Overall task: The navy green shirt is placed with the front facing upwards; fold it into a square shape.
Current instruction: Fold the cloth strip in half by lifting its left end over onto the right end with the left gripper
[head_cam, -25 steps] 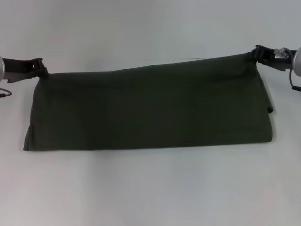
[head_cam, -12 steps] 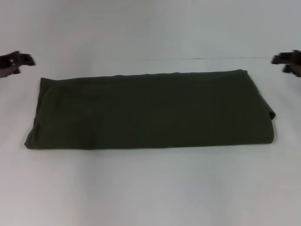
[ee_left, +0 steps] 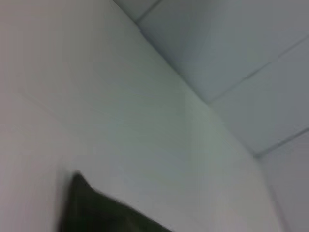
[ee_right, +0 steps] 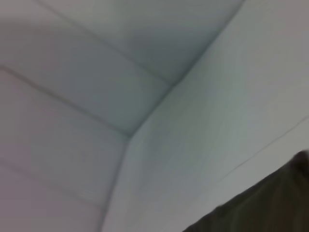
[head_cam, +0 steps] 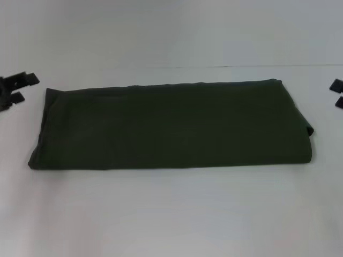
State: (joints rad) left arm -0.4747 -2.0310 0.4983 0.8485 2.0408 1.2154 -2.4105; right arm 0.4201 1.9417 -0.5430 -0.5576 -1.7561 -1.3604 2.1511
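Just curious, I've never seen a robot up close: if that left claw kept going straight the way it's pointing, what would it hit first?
Probably the white table beyond the navy green shirt: the left gripper, fingers open, points inward past the shirt's far left corner, though depth is unclear.

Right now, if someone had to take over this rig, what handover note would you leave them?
Left gripper: open, empty, off the shirt's far-left corner, near the view's left edge.
Right gripper: open, empty, off the shirt's right end at the view's right edge.
Navy green shirt: lying flat on the white table as a long, wide folded band; no print, collar or sleeves show. Neither gripper touches it.
Done: the shirt is already folded into the band and lies free.
Left: the band is much wider than deep, so it probably needs folding end over end to make a square.
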